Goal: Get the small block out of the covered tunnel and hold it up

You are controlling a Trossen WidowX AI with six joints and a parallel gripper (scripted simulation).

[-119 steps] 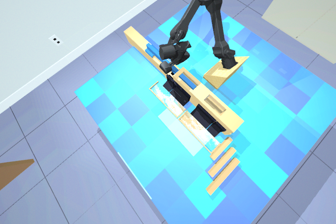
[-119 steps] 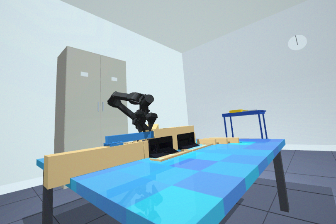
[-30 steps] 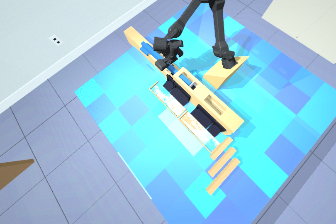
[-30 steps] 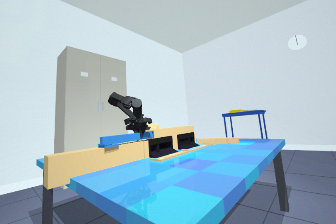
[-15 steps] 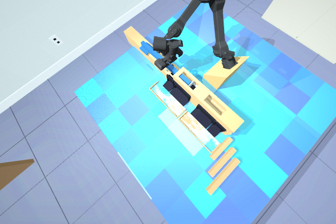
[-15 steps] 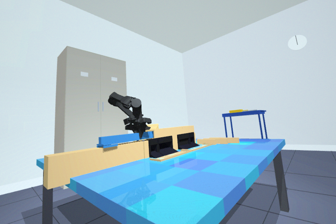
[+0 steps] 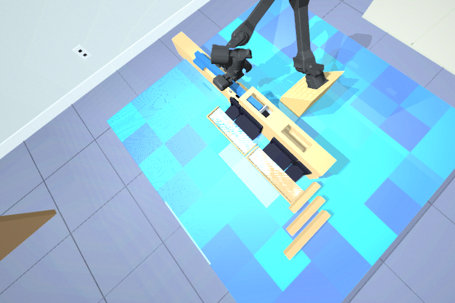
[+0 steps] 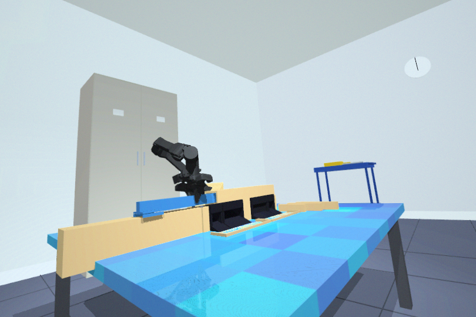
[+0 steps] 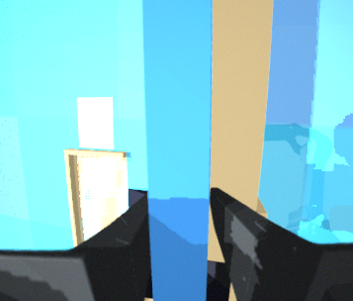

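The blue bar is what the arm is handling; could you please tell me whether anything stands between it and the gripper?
Nothing visible does: the gripper is shut directly on the blue bar, one finger on each side.

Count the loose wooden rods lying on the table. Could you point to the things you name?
3. All lie side by side beyond the tunnel's far end: a short one point(image 7: 305, 197) nearest it, a middle one point(image 7: 305, 215), and the longest point(image 7: 306, 234) farthest out. None seems hidden.
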